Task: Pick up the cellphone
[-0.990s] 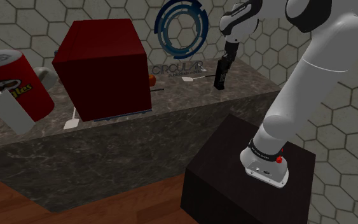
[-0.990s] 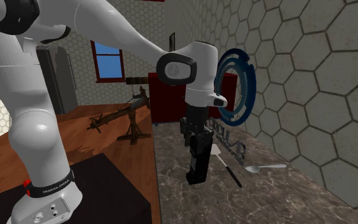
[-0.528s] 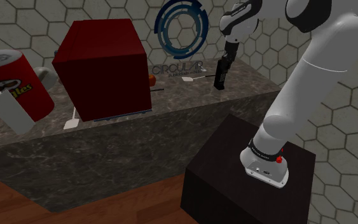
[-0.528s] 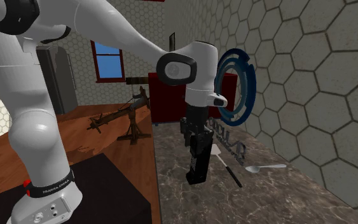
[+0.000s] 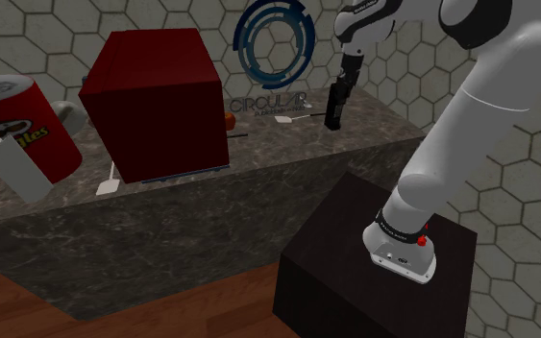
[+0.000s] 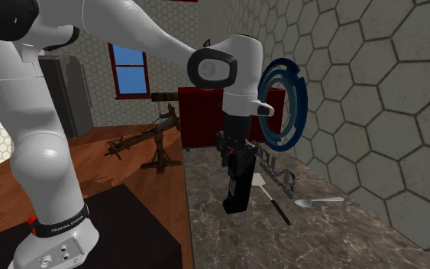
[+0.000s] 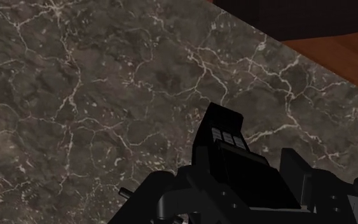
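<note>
Over the marbled counter: black cellphone, upright, apparently just clear of the surface; pincer closed on its upper end. Risk I log: narrow end grip, so it may swing or slip back down.

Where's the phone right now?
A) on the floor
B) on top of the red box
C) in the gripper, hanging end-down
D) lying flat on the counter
C: the gripper is shut on the phone, which hangs upright over the counter.
</note>
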You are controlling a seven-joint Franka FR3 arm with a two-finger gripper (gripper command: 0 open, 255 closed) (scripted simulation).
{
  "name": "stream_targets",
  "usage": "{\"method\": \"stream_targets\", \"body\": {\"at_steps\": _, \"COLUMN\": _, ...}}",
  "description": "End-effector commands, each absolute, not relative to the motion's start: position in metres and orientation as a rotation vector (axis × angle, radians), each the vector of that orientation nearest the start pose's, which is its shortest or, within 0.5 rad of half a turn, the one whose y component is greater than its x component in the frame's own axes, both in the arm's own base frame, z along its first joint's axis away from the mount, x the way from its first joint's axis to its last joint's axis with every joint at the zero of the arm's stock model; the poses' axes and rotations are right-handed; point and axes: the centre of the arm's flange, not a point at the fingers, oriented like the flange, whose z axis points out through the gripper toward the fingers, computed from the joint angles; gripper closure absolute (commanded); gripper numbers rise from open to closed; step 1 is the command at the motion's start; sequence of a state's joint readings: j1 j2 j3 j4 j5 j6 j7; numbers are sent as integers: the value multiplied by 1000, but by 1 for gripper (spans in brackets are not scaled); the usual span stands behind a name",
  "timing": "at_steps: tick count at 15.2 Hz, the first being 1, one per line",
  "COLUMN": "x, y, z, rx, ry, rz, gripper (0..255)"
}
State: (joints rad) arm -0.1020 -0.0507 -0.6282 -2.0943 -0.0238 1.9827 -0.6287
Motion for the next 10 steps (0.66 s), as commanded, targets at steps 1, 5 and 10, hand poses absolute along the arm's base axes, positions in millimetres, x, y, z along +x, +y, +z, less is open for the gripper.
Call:
{"method": "stream_targets", "body": {"at_steps": 1, "x": 391, "y": -356, "z": 444, "rx": -3087, "ry": 138, "rz": 76, "gripper": 255}}
{"method": "stream_targets", "body": {"at_steps": 5, "x": 391, "y": -356, "z": 465, "rx": -3087, "ry": 138, "rz": 76, "gripper": 255}}
{"method": "stream_targets", "body": {"at_steps": 10, "x": 391, "y": -356, "z": 482, "rx": -3087, "ry": 138, "rz": 76, "gripper": 255}}
